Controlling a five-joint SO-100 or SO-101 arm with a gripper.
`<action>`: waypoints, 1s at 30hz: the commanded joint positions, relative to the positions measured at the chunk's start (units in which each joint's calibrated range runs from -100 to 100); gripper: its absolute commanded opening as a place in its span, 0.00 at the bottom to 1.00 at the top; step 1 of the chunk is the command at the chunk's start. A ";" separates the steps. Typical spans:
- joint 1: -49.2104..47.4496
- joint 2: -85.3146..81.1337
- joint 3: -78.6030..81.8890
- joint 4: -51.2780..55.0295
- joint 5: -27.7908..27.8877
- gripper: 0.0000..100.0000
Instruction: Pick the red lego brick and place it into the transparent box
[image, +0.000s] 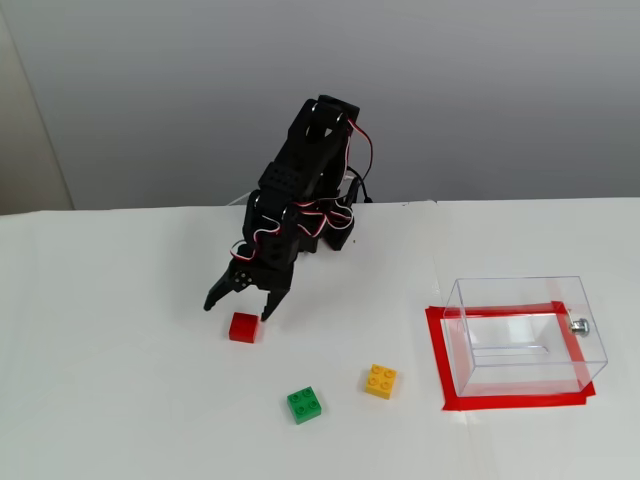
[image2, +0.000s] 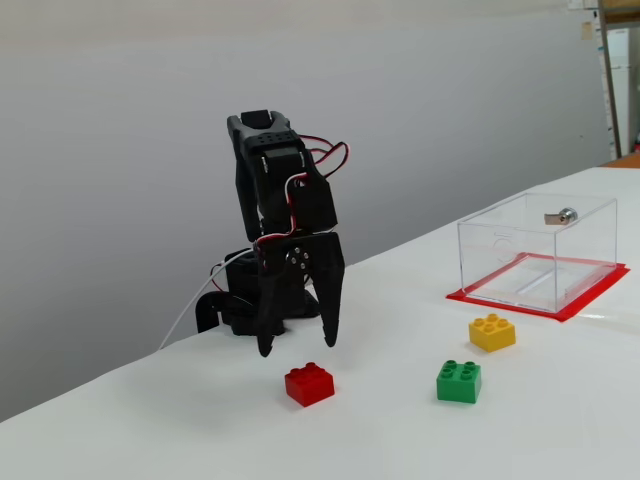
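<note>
The red lego brick (image: 243, 327) (image2: 309, 384) lies on the white table, studs up. My black gripper (image: 238, 306) (image2: 297, 347) hangs open just above and slightly behind it, fingers pointing down, holding nothing. The transparent box (image: 525, 335) (image2: 540, 250) stands empty on a red taped rectangle at the right in both fixed views, well away from the gripper. Its small silver knob (image: 579, 325) (image2: 566, 215) sits on one side wall.
A green brick (image: 304, 404) (image2: 459, 381) and a yellow brick (image: 380, 381) (image2: 492, 332) lie on the table between the red brick and the box. The arm's base (image: 335, 225) stands at the table's back edge by the grey wall.
</note>
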 joint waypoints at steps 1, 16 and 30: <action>0.11 1.07 -0.14 -0.49 -0.24 0.38; 0.19 8.29 0.13 -7.28 -0.24 0.39; -0.41 8.79 6.64 -11.98 -1.50 0.39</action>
